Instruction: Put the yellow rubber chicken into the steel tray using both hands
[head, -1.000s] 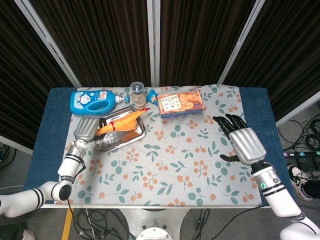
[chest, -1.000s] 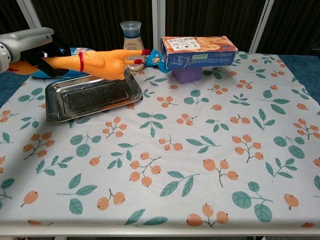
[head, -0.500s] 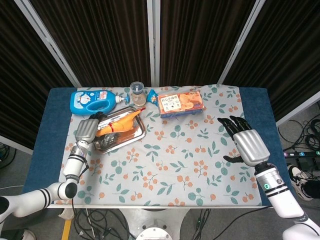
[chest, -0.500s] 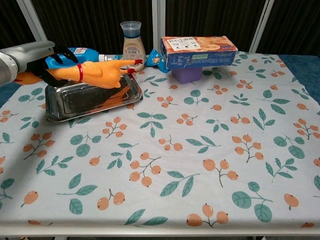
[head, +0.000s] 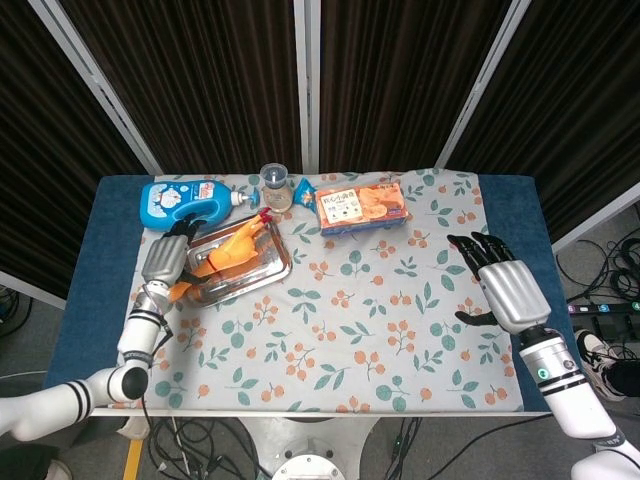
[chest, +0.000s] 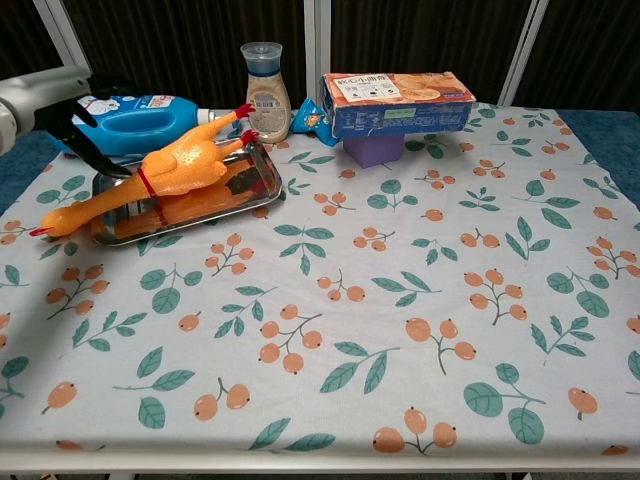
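Observation:
The yellow rubber chicken (head: 232, 250) lies slanted in the steel tray (head: 272, 272) at the table's back left. In the chest view the chicken (chest: 170, 170) has its legs toward the back, and its head hangs over the tray (chest: 265, 180) at the front left corner. My left hand (head: 163, 258) is just left of the tray, fingers spread, holding nothing. From the chest camera, this left hand (chest: 60, 100) has its thumb right at the chicken's neck. My right hand (head: 505, 290) hovers open over the right side of the table, far from the tray.
A blue detergent bottle (head: 185, 203) lies behind the tray. A small sauce bottle (head: 275, 187) and an orange snack box (head: 362, 206) stand along the back; the box rests on a purple block (chest: 372, 150). The floral cloth covers the table.
The chicken went down from the air into the tray and now lies there. My left hand let go of it and drew back left. My right hand moved slightly right.

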